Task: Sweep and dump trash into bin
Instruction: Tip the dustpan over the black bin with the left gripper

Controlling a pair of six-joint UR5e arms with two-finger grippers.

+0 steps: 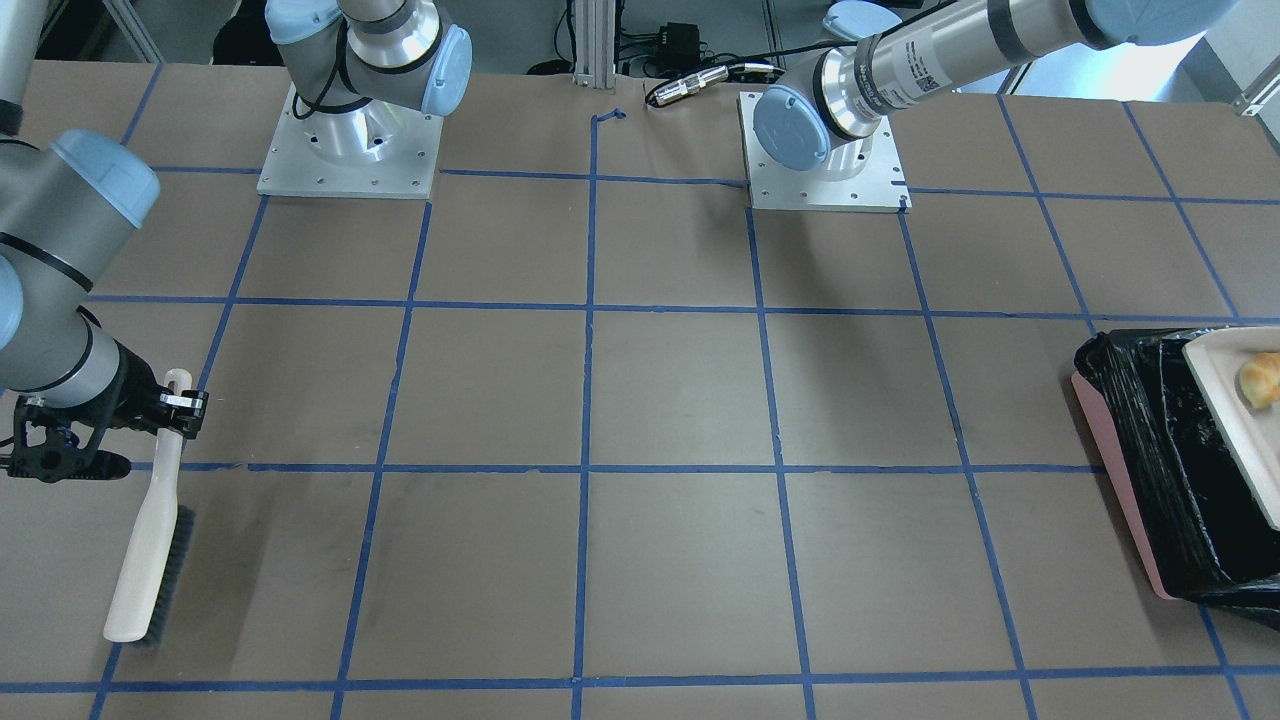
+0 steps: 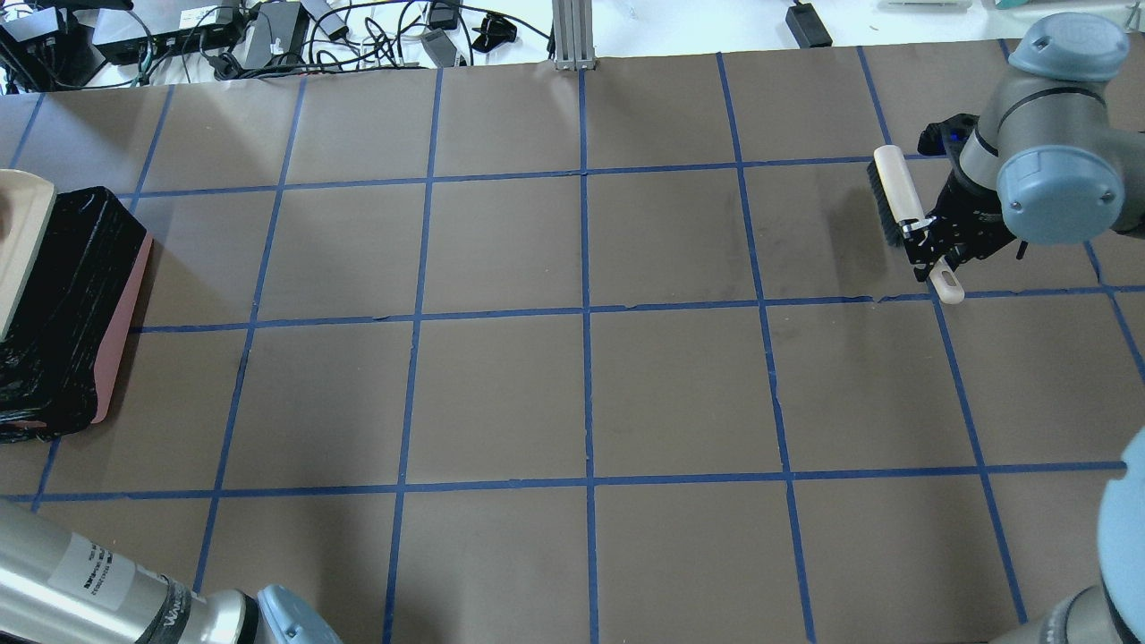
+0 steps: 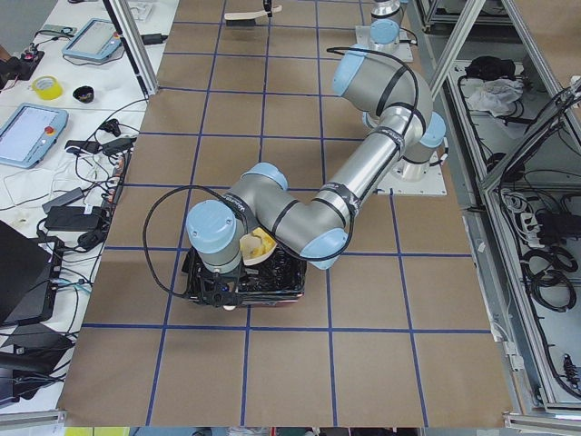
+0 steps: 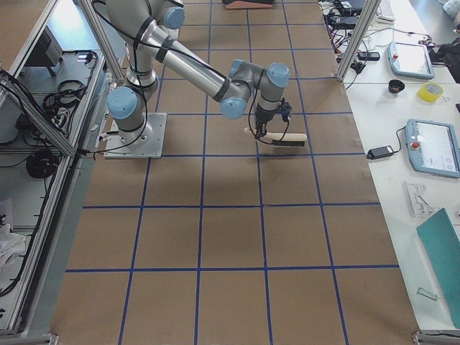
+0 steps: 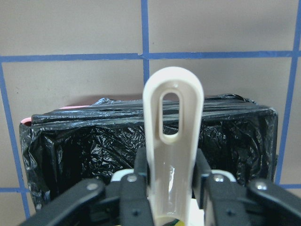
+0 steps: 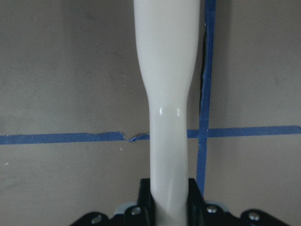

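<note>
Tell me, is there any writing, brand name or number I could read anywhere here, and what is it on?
No text can be read in any view.
The white label on the left arm's forearm: small print, too blurred to read.
The tablet screen on the side bench: too small to read.
The brush, dustpan and bin: no markings visible.

The place is a robotics lab. The desk is covered in brown paper squared off with blue tape, and two grey-and-blue robot arms are bolted to it on metal base plates. Beyond the right jaws, past the desk's far edge, are tangled cables, power bricks, touchscreen pendants and aluminium frame posts.
</note>
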